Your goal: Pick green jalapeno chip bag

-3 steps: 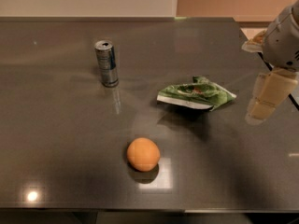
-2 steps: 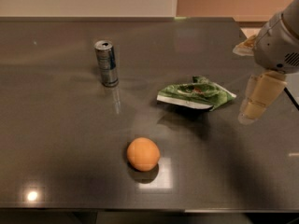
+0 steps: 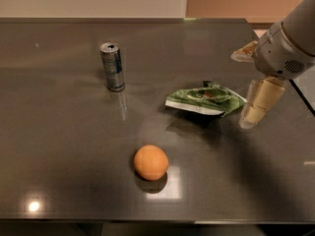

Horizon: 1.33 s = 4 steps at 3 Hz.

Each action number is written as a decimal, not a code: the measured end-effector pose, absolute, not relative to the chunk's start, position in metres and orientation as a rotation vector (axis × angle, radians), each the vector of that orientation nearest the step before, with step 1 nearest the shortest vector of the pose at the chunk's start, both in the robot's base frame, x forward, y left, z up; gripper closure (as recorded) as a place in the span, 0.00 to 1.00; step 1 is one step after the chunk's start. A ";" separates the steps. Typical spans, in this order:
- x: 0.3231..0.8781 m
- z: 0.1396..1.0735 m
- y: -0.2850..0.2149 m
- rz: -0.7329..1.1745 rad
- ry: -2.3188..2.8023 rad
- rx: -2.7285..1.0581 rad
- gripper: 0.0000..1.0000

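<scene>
The gripper (image 3: pixel 242 88) hangs over the right side of the table (image 3: pixel 64 181), at the end of a pale grey arm (image 3: pixel 290 38) that comes in from the upper right corner. Its two beige fingers (image 3: pixel 261 100) stand apart. One points down toward the tabletop and the other juts out to the left higher up, with open space between them. They clamp on no object.

The bag (image 3: pixel 205 100) lies flat on the table just left of the gripper. Its right tip is close beside the lower finger, but I cannot tell whether the two touch. The bag is crumpled and green, with a white edge along its near side and small red-orange marks on top. A dark shadow spreads over the table in front of it.

The ball (image 3: pixel 151 162) is orange and round. It sits on the table left of the gripper and nearer the camera, well apart from it and also apart from the bag.

The can (image 3: pixel 112 66) stands upright far to the left of the gripper and a little farther back, beyond the bag and well apart from both bag and ball. Its top is silver and its side is blue and grey. A faint reflection of it runs down the glossy dark tabletop.
</scene>
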State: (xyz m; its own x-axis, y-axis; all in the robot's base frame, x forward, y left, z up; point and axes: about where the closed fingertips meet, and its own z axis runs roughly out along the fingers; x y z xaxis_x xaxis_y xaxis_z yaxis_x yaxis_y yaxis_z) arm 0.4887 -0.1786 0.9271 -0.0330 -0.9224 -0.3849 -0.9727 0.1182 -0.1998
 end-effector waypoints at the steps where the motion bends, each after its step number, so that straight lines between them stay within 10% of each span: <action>1: 0.498 0.915 -0.173 0.175 1.924 -1.862 0.00; 4: 0.533 0.865 -0.159 0.182 1.821 -1.928 0.00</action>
State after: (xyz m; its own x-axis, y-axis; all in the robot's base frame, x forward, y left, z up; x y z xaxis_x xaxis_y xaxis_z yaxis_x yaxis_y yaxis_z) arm 0.5334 -0.1592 0.8649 0.1060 -0.9051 -0.4118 -0.9686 -0.0003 -0.2488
